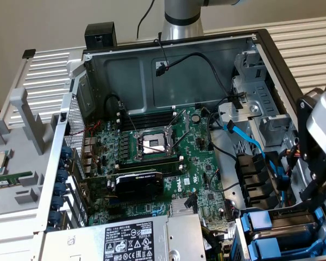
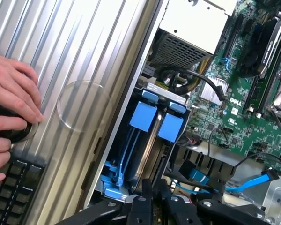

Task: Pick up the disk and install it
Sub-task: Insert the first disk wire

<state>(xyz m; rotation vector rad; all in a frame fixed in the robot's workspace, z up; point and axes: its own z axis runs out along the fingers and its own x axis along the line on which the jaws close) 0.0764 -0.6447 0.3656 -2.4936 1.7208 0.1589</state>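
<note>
Exterior view puts the disk [image 1: 290,235], blue-framed, in the bay [image 1: 244,239] at the frame's lower right, just below my gripper [image 2: 153,202] at the right edge, whose jaws, pressed nearly together, line up along its long axis.

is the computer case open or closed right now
Open: the grey metal computer case has no side cover on, leaving its green motherboard and black graphics card exposed.
</note>
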